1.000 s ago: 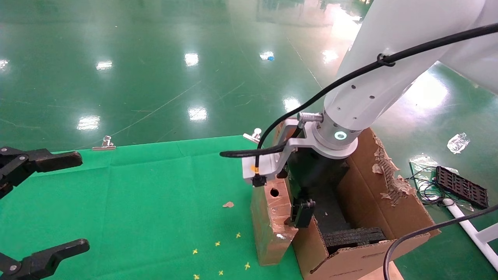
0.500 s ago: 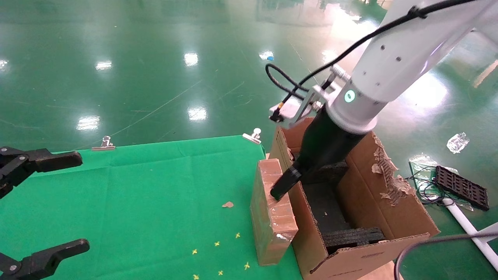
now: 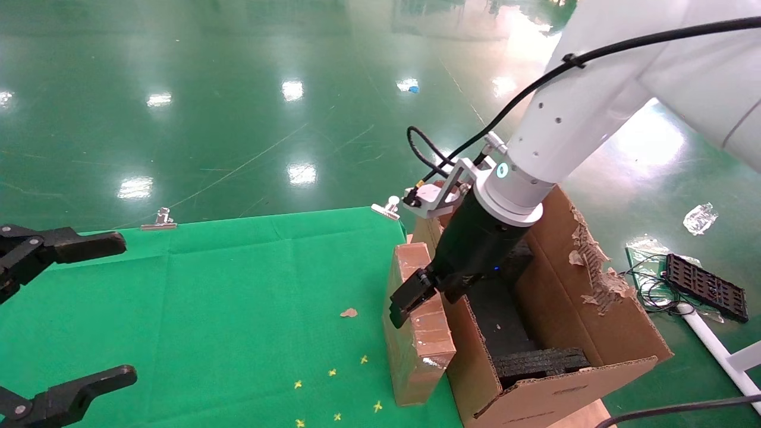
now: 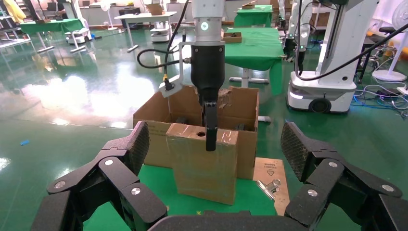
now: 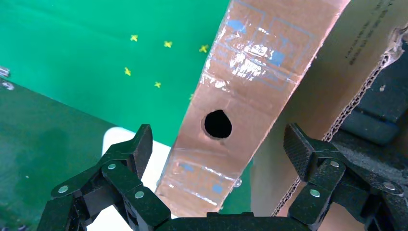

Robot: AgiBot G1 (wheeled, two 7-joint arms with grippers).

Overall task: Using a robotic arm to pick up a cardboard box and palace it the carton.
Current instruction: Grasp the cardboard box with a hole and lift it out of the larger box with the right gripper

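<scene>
My white robotic arm (image 3: pixel 571 119) ends in a black right claw (image 5: pixel 219 159); brown taped cardboard box (image 3: pixel 416 324), brown carton (image 3: pixel 594 309), green tabletop (image 3: pixel 238 309).

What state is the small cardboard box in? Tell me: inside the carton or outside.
Outside. The cardboard box stands upright on the green table, against the carton outer wall; the right gripper straddles its top, jaws open.

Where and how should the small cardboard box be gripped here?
Grip the cardboard box across its narrow top edge, coming from above. It stands upright on edge against the carton, so only the thin width fits the open right gripper, which already straddles it.
</scene>
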